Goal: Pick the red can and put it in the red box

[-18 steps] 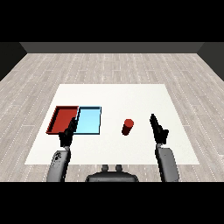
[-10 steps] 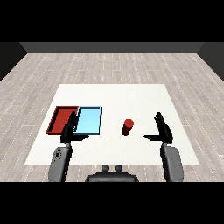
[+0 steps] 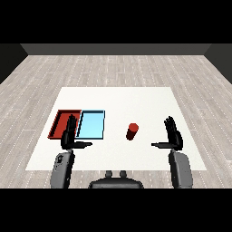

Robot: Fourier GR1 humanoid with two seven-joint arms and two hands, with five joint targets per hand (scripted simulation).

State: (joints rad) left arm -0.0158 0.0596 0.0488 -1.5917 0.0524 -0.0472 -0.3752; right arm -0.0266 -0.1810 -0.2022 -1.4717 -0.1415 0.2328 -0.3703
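Head view: a white table [image 3: 136,97] seen from above and behind the robot, both forearms rising from the lower corners.
Red can [image 3: 132,131]: upright near the table's middle, at about 9 o'clock from the right hand and well apart from it.
Right hand [image 3: 172,138]: fingers straight and spread, thumb stretched toward the can, holding nothing.
Left hand [image 3: 69,136]: fingers straight and relaxed, thumb out to 3 o'clock, holding nothing; it overlaps the near edge of the trays.
Red tray [image 3: 60,123]: far left, touching the light blue tray [image 3: 91,124], which lies between it and the can.
Step in hand: reaching for the can, by my judgement.
Doing it well: bring the right hand in from 3 o'clock, palm facing the can, and curl round its middle so it stays upright.
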